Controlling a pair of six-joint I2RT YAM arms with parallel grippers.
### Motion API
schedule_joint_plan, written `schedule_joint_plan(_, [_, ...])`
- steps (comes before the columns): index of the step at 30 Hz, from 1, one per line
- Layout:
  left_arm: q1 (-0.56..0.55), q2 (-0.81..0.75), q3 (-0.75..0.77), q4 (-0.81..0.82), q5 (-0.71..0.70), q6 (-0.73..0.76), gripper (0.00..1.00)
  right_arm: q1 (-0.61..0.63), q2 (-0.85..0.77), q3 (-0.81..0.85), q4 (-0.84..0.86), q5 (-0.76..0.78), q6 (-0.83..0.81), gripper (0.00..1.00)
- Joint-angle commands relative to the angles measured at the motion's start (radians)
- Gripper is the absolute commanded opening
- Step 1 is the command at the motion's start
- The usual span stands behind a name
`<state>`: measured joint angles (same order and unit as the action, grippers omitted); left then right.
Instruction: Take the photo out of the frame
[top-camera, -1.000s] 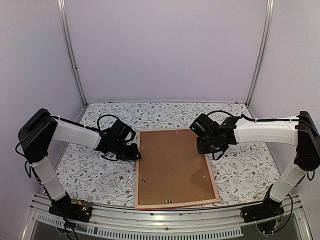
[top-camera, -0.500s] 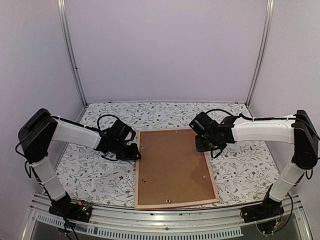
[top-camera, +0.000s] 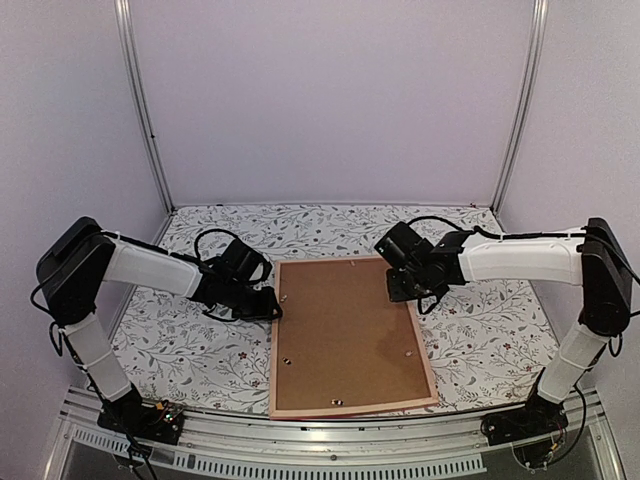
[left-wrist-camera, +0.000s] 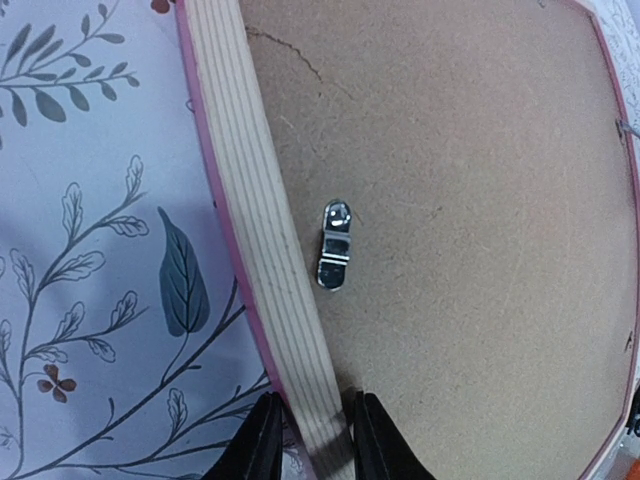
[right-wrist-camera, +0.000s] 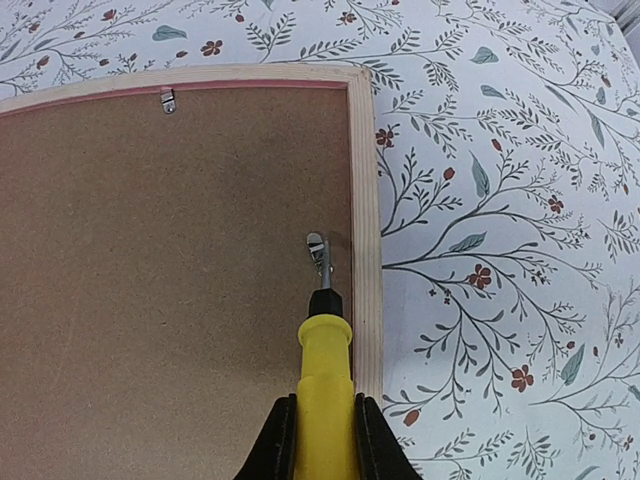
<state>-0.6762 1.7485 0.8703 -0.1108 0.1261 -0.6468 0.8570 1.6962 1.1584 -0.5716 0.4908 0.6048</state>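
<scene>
Clamping the frame, left fingers; right fingers hold screwdriver on a clip.

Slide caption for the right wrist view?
Right gripper holds a yellow screwdriver, tip at a metal clip on the backing board in the frame.

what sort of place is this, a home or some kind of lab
Most likely a robot lab workcell, not a home: bare pale walls framed by aluminium posts, two arms bolted to a metal rail, and a floral cloth as the work surface.
</scene>
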Motion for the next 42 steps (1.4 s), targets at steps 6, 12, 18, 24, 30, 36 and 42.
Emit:
schedule_joint_plan(6, [0.0, 0.008, 0.004, -0.001, 0.01, 0.012, 0.27, -0.004, 0.025, 0.048, 0.018, 0.008, -0.022, 0.0])
schedule_joint_plan(12, [0.0, 0.01, 0.007, -0.001, 0.01, 0.013, 0.27, -0.008, 0.045, 0.09, 0.02, 0.006, -0.036, 0.0])
schedule_joint_plan(18, [0.0, 0.009, 0.009, -0.001, 0.01, 0.014, 0.27, -0.011, 0.072, 0.124, 0.053, -0.022, -0.058, 0.0])
schedule_joint_plan(24, [-0.002, 0.009, 0.007, -0.003, 0.01, 0.016, 0.27, -0.013, 0.11, 0.158, 0.1, -0.05, -0.081, 0.0])
schedule_joint_plan(30, [-0.002, 0.007, 0.014, -0.009, 0.006, 0.019, 0.27, -0.021, 0.137, 0.169, 0.141, -0.071, -0.103, 0.0])
schedule_joint_plan(36, [-0.002, 0.008, 0.025, -0.024, 0.002, 0.027, 0.27, -0.04, 0.158, 0.17, 0.195, -0.099, -0.116, 0.0])
schedule_joint_plan(42, [-0.002, 0.005, 0.034, -0.042, -0.005, 0.032, 0.27, -0.059, 0.197, 0.192, 0.241, -0.124, -0.133, 0.0])
